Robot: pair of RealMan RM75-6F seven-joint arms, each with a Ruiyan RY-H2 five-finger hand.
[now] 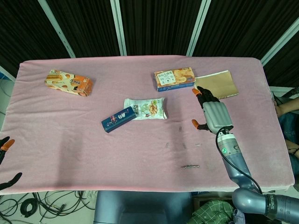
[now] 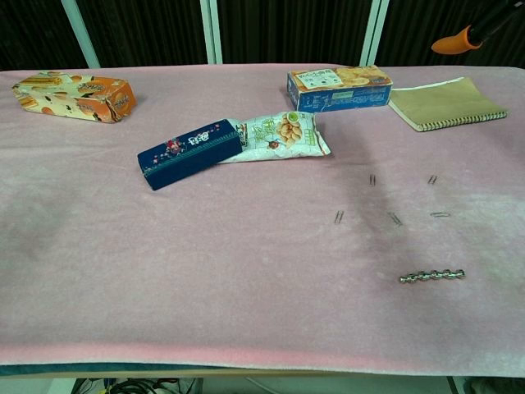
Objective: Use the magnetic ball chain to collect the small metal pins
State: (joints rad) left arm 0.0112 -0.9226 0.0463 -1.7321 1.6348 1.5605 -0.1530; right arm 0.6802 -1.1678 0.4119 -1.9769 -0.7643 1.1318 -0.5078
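Collecting has not begun: ball chain and pins lie apart on the worktop, right hand raised, empty, fingers spread

Head cam high, looks down; chest cam low, nearer; both share table.

Even, diffuse overhead light falls on the pink table in both views, bright without glare, while the background toward 12 o'clock stays dark. Shadows are soft, some long, a faint one beneath the right hand. The head view is slightly softer; the chest view shows mild edge curvature.
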